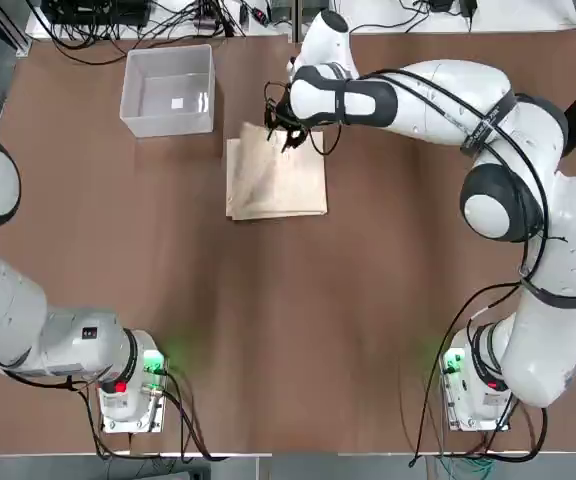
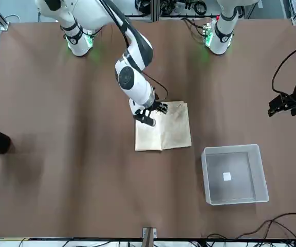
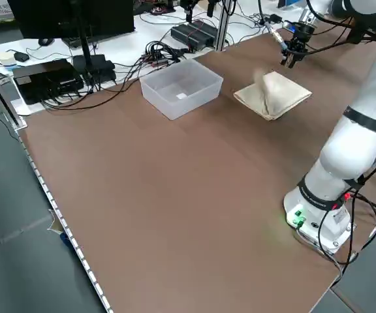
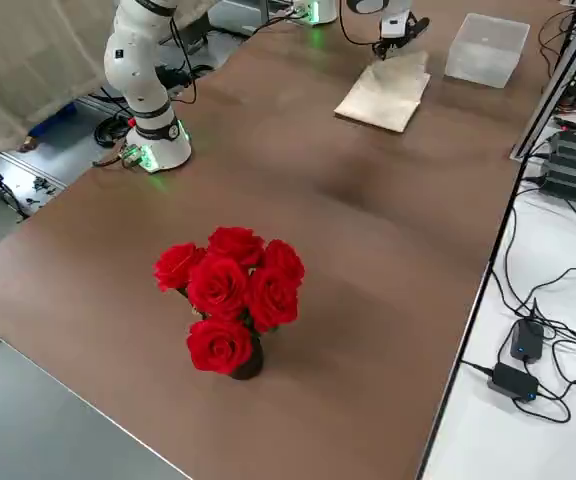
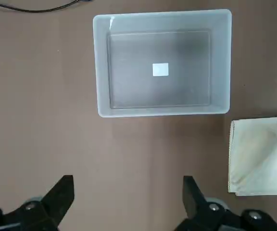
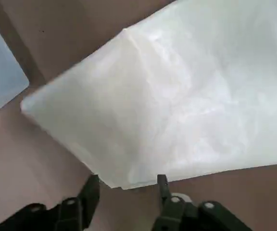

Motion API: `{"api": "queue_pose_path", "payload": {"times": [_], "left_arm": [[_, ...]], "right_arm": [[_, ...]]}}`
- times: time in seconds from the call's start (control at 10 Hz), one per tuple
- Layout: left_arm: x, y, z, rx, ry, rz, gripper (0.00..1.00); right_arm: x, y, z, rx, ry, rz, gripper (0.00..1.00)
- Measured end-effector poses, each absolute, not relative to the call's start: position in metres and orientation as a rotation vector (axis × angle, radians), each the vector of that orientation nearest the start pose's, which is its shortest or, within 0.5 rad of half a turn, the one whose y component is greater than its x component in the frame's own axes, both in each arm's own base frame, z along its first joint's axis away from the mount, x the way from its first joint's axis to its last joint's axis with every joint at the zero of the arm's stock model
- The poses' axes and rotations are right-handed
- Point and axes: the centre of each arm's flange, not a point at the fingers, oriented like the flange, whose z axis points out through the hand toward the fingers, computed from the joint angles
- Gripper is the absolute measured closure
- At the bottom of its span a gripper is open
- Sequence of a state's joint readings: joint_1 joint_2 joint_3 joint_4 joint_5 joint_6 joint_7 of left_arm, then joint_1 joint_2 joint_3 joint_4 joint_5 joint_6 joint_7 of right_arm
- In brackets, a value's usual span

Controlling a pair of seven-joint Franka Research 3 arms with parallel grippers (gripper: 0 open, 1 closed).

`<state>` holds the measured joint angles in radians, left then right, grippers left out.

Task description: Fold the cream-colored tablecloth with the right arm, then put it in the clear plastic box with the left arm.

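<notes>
The cream-colored tablecloth (image 1: 276,185) lies on the brown bench (image 1: 298,340), toward the far side and a little left of the middle. It is a layered rectangle with soft creases, one part still raised off the bench; its layers' edges do not quite meet along the left and near sides.

The clear plastic box (image 1: 168,78) stands to the left of the cloth and slightly farther off, apart from it. A small white label (image 1: 177,103) shows on its floor.

The right arm (image 1: 438,95) reaches from its near right base toward the far side, its claw (image 6: 129,179) raised over the cloth. The two fingers stand apart, partway open, with nothing held between them.

The left arm (image 1: 3,300) is bent out over the left side; its claw (image 5: 129,179) hangs above the bench's left part, wide open and holding nothing.

Red roses (image 4: 233,290) in a dark vase (image 4: 249,362) stand at the far right. Black cables (image 1: 158,35) lie in a tangle along the far left edge, beyond the box.
</notes>
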<state>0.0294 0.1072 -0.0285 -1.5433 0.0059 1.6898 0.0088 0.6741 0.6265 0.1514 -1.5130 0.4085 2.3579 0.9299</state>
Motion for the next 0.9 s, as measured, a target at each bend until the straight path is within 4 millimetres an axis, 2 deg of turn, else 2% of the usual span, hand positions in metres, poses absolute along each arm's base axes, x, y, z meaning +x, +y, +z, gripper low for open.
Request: {"api": "queue_pose_path", "payload": {"times": [0.3, 0.5, 0.6, 0.9], "left_arm": [[0.597, 0.002, 0.587, -3.138, 0.013, -0.062, 0.0], [0.597, 0.002, 0.587, -3.138, 0.013, -0.061, 0.0], [0.597, 0.002, 0.586, -3.138, 0.013, -0.061, 0.0], [0.597, 0.002, 0.586, -3.138, 0.014, -0.062, 0.0]], "right_arm": [[0.514, 0.522, 0.328, -2.666, 0.532, 0.194, 0.43], [0.537, 0.497, 0.331, -2.779, 0.483, 0.097, 0.41], [0.554, 0.476, 0.338, -2.84, 0.492, 0.106, 0.4], [0.621, 0.379, 0.391, -2.895, 0.415, 0.094, 0.4]]}}
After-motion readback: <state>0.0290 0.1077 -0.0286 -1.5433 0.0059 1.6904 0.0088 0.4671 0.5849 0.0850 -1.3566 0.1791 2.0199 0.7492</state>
